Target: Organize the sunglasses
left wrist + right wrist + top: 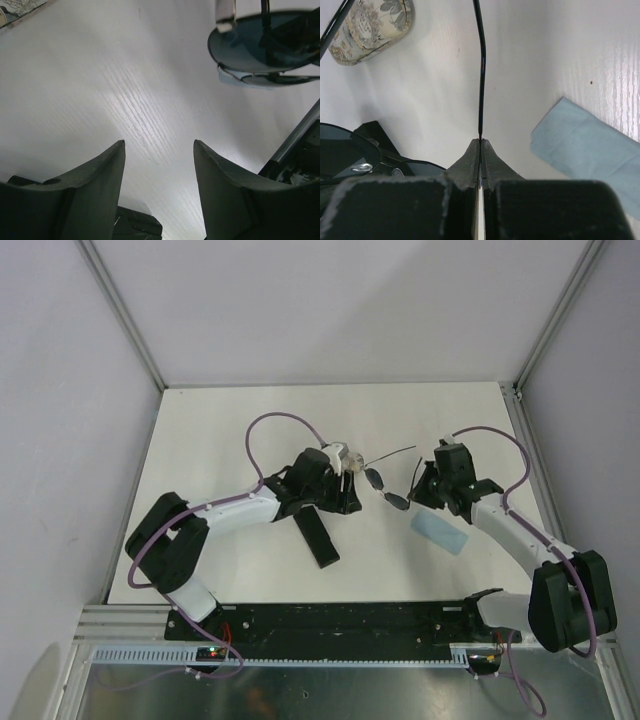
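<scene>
Right claw: clamped tight, both fingers pressed flat together on a thin temple arm of the wire-frame sunglasses. The temple arm runs straight out from the fingertips, with a slight kink partway along. Nothing else is in that pinch.

Landmark for positions: black oblong case, lying at a slant near the middle of the white table.

Wire-frame sunglasses: just right of the black oblong case's far end, not touching it. Two dark rounded lenses sit on a diagonal, one nearer the case than the other. The second temple is spread open and points off to the right, away from the case. Cannot tell whether the lenses rest on the table or hang a touch above it.

Right claw sits on the side of the sunglasses away from the black oblong case, close to the lenses.

Left claw: jaws apart, holding nothing, bare table showing between the fingers. It hovers about the far end of the black oblong case, on the side toward the sunglasses. From its wrist view one dark lens shows at upper right, near the fingers but not between them.

Beige patterned oval case: just beyond the far end of the black oblong case. In the right wrist view the second temple crosses in front of it.

Pale blue cloth: right of the black oblong case, past the sunglasses, flat on the table.
</scene>
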You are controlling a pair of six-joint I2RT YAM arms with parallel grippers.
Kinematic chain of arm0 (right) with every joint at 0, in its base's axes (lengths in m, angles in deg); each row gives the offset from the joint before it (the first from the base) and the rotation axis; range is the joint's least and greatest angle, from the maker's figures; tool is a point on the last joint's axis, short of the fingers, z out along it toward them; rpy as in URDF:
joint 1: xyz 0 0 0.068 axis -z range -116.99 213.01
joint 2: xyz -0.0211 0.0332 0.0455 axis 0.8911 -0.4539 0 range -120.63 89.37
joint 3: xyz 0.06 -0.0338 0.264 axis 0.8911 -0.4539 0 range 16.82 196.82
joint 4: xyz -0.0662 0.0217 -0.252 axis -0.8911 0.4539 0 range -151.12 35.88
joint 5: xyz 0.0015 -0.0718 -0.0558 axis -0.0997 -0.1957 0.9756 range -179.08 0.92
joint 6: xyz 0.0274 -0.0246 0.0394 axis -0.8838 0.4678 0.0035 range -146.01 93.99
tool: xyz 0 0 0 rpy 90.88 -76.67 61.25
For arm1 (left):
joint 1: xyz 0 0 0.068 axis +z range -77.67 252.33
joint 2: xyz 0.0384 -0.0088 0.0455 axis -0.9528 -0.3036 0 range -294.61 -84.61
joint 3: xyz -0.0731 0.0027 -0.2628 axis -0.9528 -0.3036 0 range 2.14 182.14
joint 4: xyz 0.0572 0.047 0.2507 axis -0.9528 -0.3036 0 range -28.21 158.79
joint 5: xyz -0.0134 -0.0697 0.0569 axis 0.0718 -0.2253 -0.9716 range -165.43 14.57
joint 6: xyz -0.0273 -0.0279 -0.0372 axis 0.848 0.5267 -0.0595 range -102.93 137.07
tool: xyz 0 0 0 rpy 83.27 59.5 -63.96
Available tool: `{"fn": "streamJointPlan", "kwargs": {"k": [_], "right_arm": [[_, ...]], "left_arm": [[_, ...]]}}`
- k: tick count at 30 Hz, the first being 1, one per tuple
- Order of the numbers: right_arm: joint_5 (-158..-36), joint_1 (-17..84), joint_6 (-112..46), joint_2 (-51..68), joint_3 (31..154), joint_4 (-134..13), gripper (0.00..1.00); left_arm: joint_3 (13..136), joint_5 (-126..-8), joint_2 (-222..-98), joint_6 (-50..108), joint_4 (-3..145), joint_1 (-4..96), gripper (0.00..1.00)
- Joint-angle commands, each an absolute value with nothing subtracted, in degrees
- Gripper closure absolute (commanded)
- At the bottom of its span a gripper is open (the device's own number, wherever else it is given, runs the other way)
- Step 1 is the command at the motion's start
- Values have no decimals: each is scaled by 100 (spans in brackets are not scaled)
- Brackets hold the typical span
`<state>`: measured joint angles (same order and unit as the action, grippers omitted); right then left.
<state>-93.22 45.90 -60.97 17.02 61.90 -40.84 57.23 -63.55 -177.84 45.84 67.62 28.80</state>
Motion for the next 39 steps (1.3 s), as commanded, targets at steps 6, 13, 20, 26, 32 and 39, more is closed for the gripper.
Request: {"fn": "streamJointPlan", "kwargs": {"k": [6,13,20,26,32,39], "right_arm": [[-9044,4233,-6208,1921,6031,-3886,100],[-8611,3955,-6183,1852,5984,-3890,100],[-8258,3453,-6087,1802,5981,-3904,100],[-8565,3024,-5633,1756,5984,-4194,100],[-9108,2747,-5208,1768,5985,-4525,100],[-9107,2797,-5206,1719,5995,-4509,94]], "left_arm": [[6144,-6033,-17907,4848,7285,2967,59],[6468,-5949,-18354,4886,7336,2988,68],[6800,-5799,-18747,4923,7336,2989,69],[7066,-5570,-19110,4962,7335,2996,69],[7317,-5233,-19450,5009,7332,2979,69],[7315,-5240,-19455,5005,7336,2976,69]]}}
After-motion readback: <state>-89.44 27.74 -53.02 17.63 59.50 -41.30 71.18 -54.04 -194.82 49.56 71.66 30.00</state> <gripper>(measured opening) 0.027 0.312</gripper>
